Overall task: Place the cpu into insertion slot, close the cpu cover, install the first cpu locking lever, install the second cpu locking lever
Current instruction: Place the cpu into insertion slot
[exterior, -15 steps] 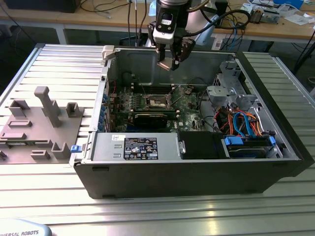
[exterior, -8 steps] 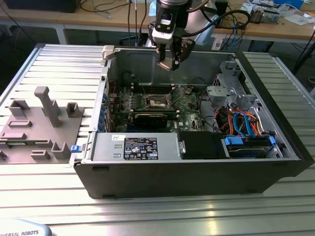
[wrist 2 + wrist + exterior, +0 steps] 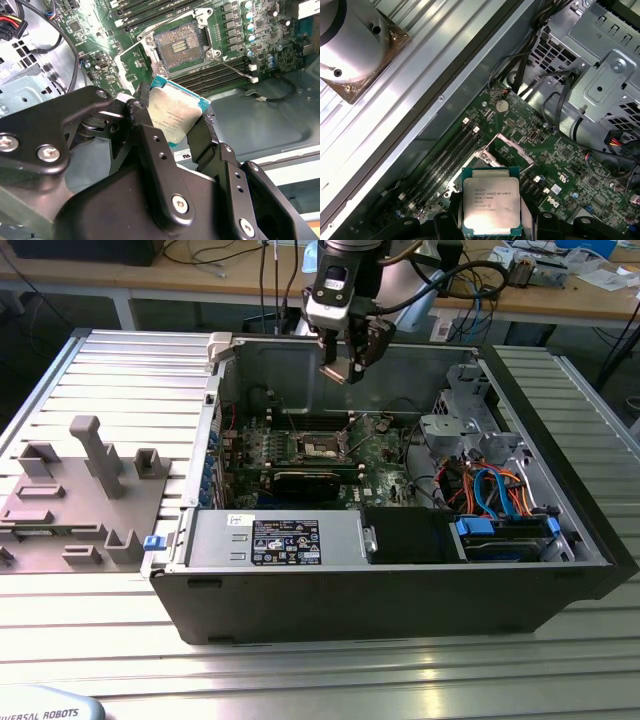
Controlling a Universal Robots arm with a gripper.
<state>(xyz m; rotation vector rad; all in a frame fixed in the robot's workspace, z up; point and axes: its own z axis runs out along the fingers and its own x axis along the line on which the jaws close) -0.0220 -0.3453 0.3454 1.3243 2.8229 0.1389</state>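
1. Step in hand: the first one, getting the cpu (image 3: 177, 122) into the insertion slot (image 3: 180, 47); the chip is not yet seated.
2. The gripper (image 3: 172, 114) pinches the cpu by two opposite edges between its black fingers (image 3: 142, 125); the silver top faces the camera in both wrist views, and the chip sits tilted in the grip.
3. In the exterior view the gripper (image 3: 345, 365) hangs inside the open computer case (image 3: 400, 590), above the green board (image 3: 385, 455) and near the case's far wall; the chip is in the air, clear of the board.
4. The insertion slot (image 3: 322, 447) lies bare, its dark centre and pale rim uncovered; it is near the chip but apart from it.
5. The cpu cover (image 3: 131, 62) looks swung up and open just beside the slot; a thin locking lever (image 3: 232, 67) stands out from the slot's other side, unlatched, so the later steps look undone.
6. By my judgement, seating the chip calls for bringing it level and square over the slot, edges lined up with the rim, then lowering it gently; a tilted or offset landing could harm the slot's fine contacts, and the raised cover leaves little room on that side.
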